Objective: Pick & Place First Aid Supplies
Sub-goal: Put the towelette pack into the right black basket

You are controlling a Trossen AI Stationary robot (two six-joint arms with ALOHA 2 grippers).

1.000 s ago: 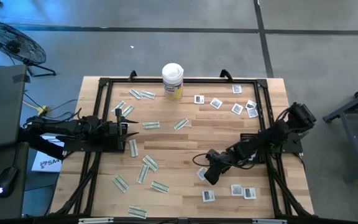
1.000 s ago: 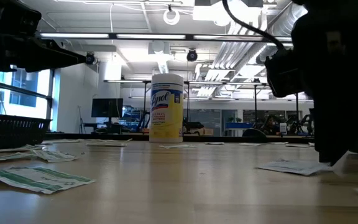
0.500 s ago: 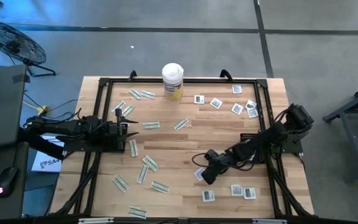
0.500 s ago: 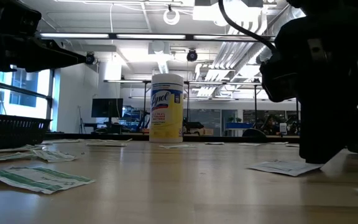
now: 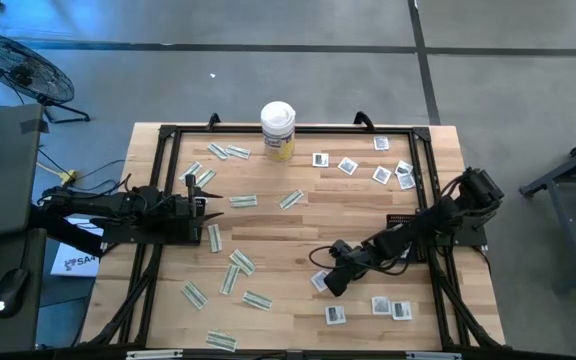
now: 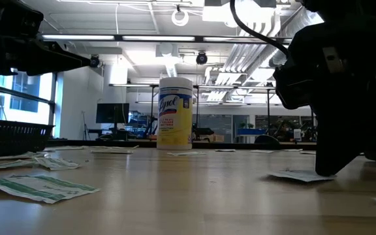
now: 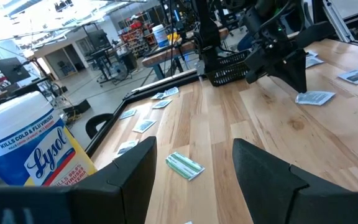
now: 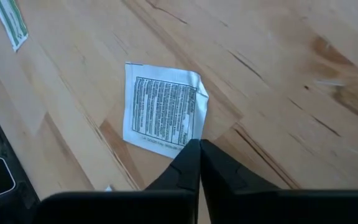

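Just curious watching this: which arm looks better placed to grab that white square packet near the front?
The right one, probably. Its end effector is already down at the white square packet, fingers together, while the left end effector waits, open, across the table.

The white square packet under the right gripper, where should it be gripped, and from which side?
Probably by its near corner, coming from above: the white square packet lies flat on the wooden table, and that corner sits right at the tips of the right gripper, whose fingers are pressed together. They would need to open first.
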